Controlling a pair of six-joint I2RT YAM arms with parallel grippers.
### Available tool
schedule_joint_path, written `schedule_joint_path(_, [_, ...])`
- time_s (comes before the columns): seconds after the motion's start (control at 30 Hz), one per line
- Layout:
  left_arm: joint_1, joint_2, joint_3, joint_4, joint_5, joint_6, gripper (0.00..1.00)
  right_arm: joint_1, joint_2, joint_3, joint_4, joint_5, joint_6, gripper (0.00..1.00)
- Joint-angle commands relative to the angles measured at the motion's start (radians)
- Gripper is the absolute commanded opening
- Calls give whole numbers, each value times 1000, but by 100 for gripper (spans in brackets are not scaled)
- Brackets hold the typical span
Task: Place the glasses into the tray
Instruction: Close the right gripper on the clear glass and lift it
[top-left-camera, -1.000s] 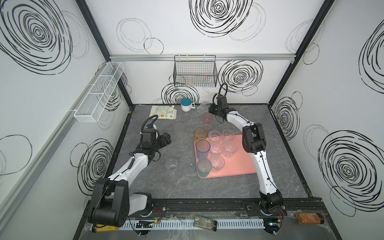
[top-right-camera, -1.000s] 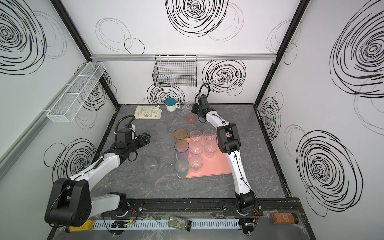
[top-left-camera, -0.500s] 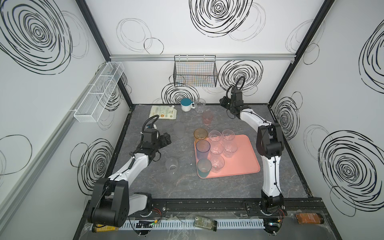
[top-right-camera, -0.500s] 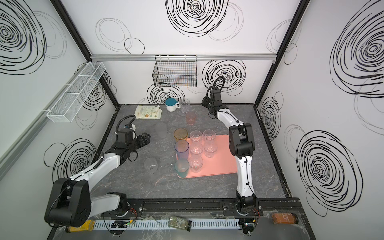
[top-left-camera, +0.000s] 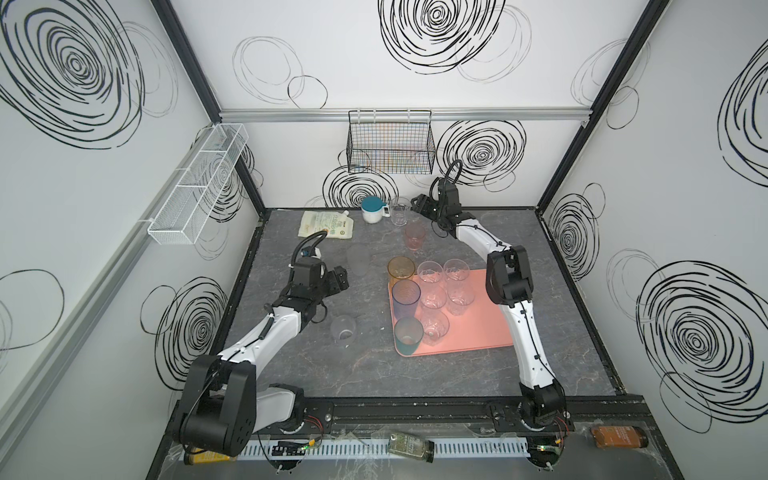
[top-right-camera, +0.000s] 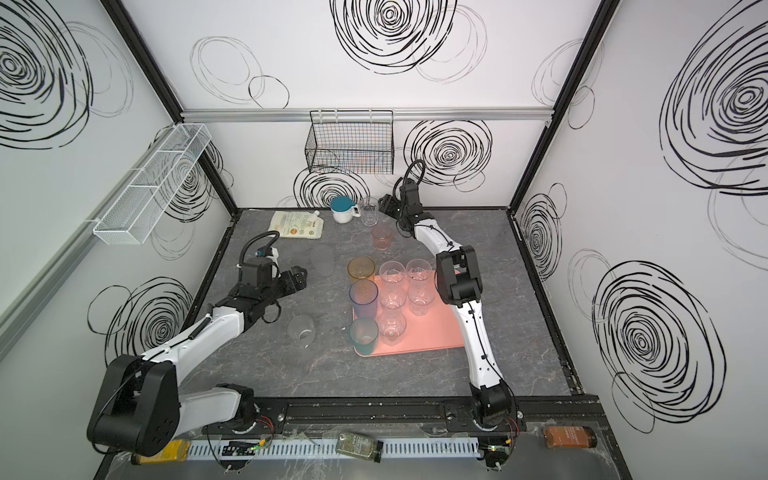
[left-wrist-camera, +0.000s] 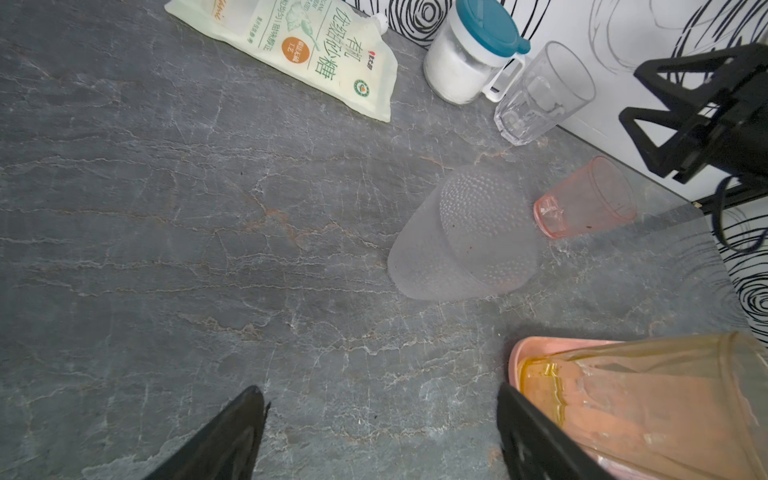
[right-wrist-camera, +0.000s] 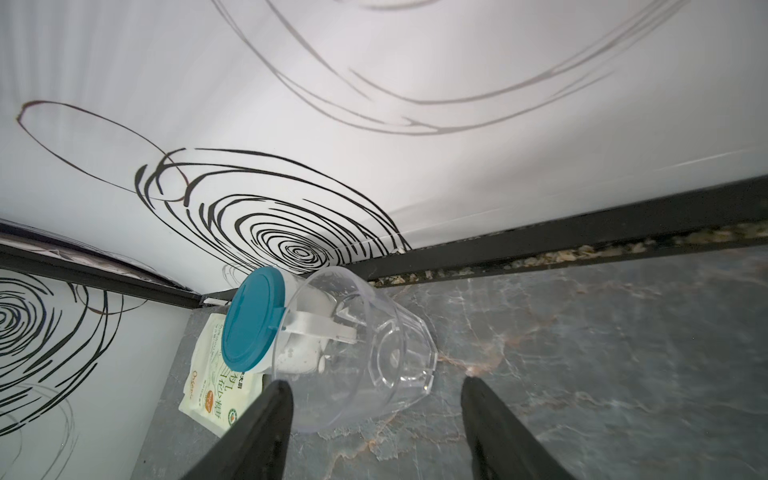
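Fingers of the right gripper (right-wrist-camera: 376, 381) stand apart, holding nothing; a clear glass (right-wrist-camera: 374, 345) sits just beyond their tips by the far wall, perhaps touching the lidded mug (right-wrist-camera: 253, 320) partly seen through it. Wide apart and empty too, the left gripper (left-wrist-camera: 379, 388) faces a frosted glass (left-wrist-camera: 461, 237). Other glasses (top-left-camera: 432, 297) crowd the left half of the tray (top-left-camera: 482, 328); the right arm (top-left-camera: 507, 282) hides its far right corner.
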Motion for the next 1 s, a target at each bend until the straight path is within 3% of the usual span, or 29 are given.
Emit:
schedule_joint_path(0.0, [-17, -5, 23, 36, -28, 0, 90, 5, 41, 81, 8, -9, 10, 71])
schedule_joint_path(0.17, [-39, 6, 25, 18, -45, 23, 91, 17, 94, 131, 22, 24, -12, 72])
schedule_joint_path(0.63, [-34, 19, 16, 26, -57, 41, 91, 9, 154, 184, -70, 58, 42, 59])
schedule_joint_path(0.97, [-18, 5, 15, 29, -58, 48, 91, -10, 30, 11, -106, 61, 27, 50])
